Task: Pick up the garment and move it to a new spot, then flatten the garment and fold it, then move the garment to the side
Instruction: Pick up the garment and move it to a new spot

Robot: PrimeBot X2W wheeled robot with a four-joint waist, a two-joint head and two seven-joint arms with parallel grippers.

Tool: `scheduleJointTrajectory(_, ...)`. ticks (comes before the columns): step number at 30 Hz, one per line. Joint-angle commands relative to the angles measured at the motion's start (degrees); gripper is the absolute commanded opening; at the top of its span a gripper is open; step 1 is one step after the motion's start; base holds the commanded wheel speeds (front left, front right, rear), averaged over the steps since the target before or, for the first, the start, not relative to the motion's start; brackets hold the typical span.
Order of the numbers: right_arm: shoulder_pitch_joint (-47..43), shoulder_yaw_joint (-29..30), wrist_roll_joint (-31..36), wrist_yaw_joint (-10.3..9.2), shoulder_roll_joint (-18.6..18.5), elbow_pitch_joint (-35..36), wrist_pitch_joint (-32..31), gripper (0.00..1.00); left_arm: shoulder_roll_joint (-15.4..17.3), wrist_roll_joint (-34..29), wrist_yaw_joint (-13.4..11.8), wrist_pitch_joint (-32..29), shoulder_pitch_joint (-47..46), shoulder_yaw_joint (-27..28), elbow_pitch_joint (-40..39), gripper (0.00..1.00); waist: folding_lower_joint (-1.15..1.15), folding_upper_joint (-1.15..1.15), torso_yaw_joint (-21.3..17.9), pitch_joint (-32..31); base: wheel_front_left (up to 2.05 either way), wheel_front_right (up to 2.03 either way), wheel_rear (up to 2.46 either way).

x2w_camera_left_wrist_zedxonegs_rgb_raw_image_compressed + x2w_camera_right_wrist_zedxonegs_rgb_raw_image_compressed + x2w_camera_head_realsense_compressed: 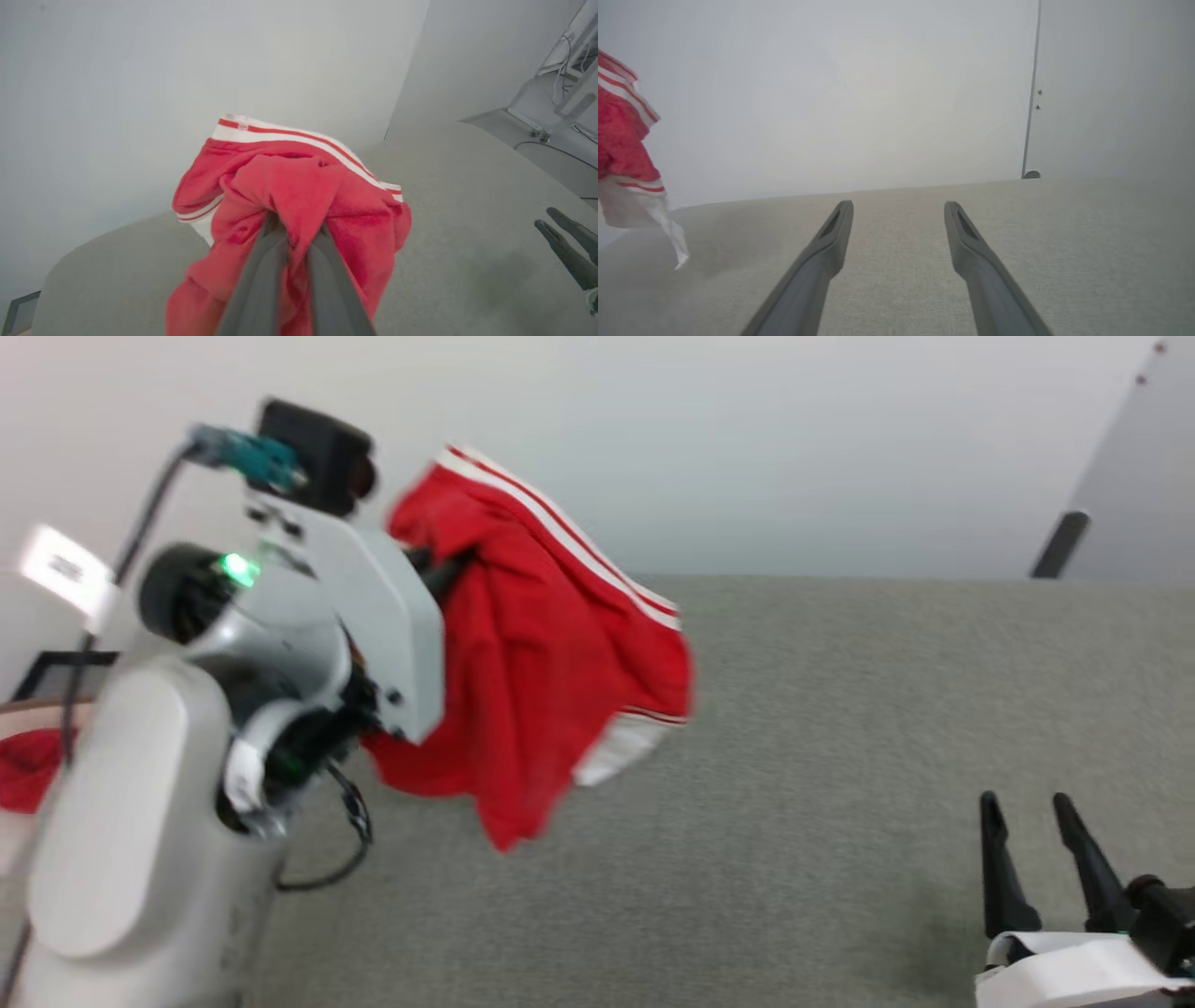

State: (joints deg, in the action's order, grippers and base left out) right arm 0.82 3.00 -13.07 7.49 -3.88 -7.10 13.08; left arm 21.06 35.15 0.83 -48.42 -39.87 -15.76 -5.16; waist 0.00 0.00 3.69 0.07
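It looked like a robotics lab: bare white walls [747,429], a grey felt-covered table [840,709], loose cables [559,74] beyond its edge.

The shirt [532,653] is bright red, its trim white with thin red stripes, and one sleeve plain white. The tabletop [840,728] is pale flecked grey. The right pincer [1025,800] has black fingers. The left arm [121,821] is off-white with a green light.

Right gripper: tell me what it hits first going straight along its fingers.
Probably nothing on the grey carpet-like surface: the open right gripper points over it at the pale wall, depth unclear. The red white-trimmed T-shirt hangs off to the left.
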Motion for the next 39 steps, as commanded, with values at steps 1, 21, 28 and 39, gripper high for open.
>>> scheduleJointTrajectory(1, -0.31, 0.52, 0.54, 0.0, -0.03, 0.37, -0.2, 1.0, -0.3, 0.21, -0.44, -0.2, 1.15, -0.28, -1.07, 0.0, 0.0, 0.0, -4.07, 2.2, 0.0, 0.0, 0.0)
scheduleJointTrajectory(21, 2.42, 2.42, -1.1, 0.0, 0.98, -2.33, 1.68, 1.0, -0.07, 0.24, -4.77, -5.51, 16.54, -6.7, -2.54, 0.0, 0.0, 0.0, -14.03, 10.33, 0.0, 0.0, 0.0)
scheduleJointTrajectory(28, 3.53, 1.52, -1.75, 0.0, 1.05, -3.45, 2.02, 1.0, 0.52, 2.16, -3.69, -6.68, 18.39, -6.94, 3.02, 0.0, 0.0, 0.0, -12.92, 11.04, 0.0, 0.0, 0.0)
scheduleJointTrajectory(39, 1.39, 1.19, -0.22, 0.0, 1.04, -4.73, 2.02, 1.0, 1.01, 4.87, -1.87, -7.75, 14.41, -5.72, 3.53, 1.0, 0.0, 0.0, -8.13, 4.6, 0.0, 0.0, 0.0)
